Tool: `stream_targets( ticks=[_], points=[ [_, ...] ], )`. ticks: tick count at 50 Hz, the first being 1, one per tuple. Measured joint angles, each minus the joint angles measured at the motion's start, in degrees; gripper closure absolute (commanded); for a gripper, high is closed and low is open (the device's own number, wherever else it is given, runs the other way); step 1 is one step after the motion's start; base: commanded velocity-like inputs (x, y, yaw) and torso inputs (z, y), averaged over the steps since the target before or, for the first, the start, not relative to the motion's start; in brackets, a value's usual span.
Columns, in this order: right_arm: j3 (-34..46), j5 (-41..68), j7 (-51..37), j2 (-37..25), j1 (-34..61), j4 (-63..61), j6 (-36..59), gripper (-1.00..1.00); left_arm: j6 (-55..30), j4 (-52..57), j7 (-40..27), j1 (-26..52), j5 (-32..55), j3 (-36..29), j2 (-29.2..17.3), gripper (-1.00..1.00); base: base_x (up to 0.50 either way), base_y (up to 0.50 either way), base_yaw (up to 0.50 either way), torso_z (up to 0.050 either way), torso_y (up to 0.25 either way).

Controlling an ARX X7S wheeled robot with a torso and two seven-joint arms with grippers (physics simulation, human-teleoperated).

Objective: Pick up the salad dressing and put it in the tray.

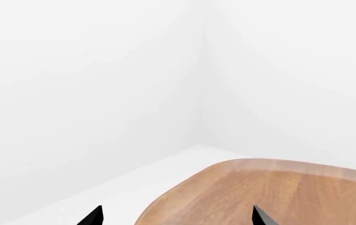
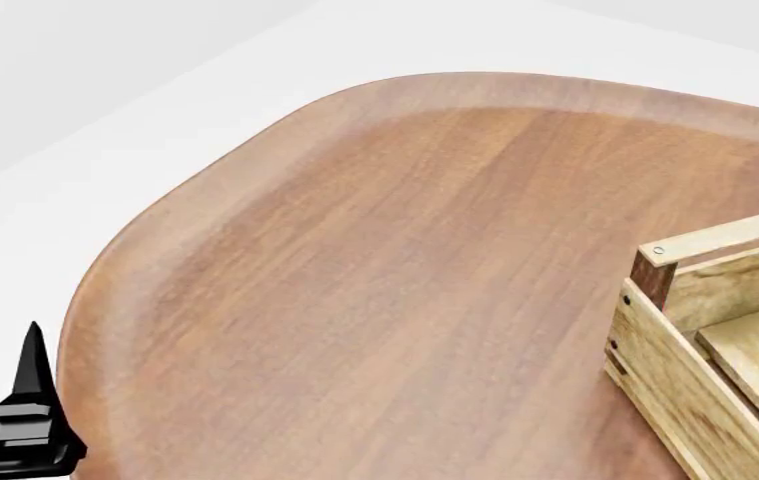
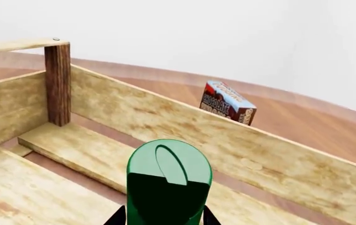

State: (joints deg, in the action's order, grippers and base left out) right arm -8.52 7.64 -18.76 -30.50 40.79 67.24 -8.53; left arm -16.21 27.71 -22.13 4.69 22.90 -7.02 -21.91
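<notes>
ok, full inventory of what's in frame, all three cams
dressing: 1, green, round top with oval line, between the right gripper's fingers, over the tray's slatted floor
tray: 1, light wood crate, dark-brown corner posts, on the table's right side
pudding box: 1, blue and brown, on the table beyond the tray's wall
table: 1, brown wood, rounded edge
left gripper: black, open, empty, at the table's left edge
right gripper: black fingers either side of the dressing
</notes>
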Motion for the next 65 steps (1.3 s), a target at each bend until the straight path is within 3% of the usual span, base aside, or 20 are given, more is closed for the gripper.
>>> stream_targets(
  ticks=[9, 10, 22, 43, 65],
  points=[
    [0.1, -1.0, 0.0, 0.2, 1.2, 3.4, -2.8, 1.00, 0.2, -0.1, 0.0, 0.0, 0.0, -0.1, -0.1, -1.00, 0.00, 0.00, 0.00, 0.000, 0.000],
    [0.1, -1.1, 0.1, 0.2, 1.3, 3.6, -3.0, -1.00, 0.2, -0.1, -0.1, 0.0, 0.0, -0.1, -0.1, -1.00, 0.00, 0.00, 0.00, 0.000, 0.000],
    [-0.5, -1.2, 0.9, 0.6, 0.9, 5.6, -3.3, -1.00, 0.3, -0.2, -0.1, 0.1, 0.0, -0.3, -0.2, -1.00, 0.00, 0.00, 0.00, 0.000, 0.000],
    [-1.4, -0.2, 1.1, 0.8, -3.0, -4.6, 3.9, -1.00, 0.2, 0.2, -0.4, 0.3, 0.3, -0.5, -0.6, -1.00, 0.00, 0.00, 0.00, 0.000, 0.000],
    [-4.4, 3.2, -2.7, 0.4, -16.3, -41.9, 22.6, -1.00, 0.4, 0.3, -0.7, 0.1, 0.6, -0.6, -0.8, -1.00, 0.00, 0.00, 0.00, 0.000, 0.000]
  ],
)
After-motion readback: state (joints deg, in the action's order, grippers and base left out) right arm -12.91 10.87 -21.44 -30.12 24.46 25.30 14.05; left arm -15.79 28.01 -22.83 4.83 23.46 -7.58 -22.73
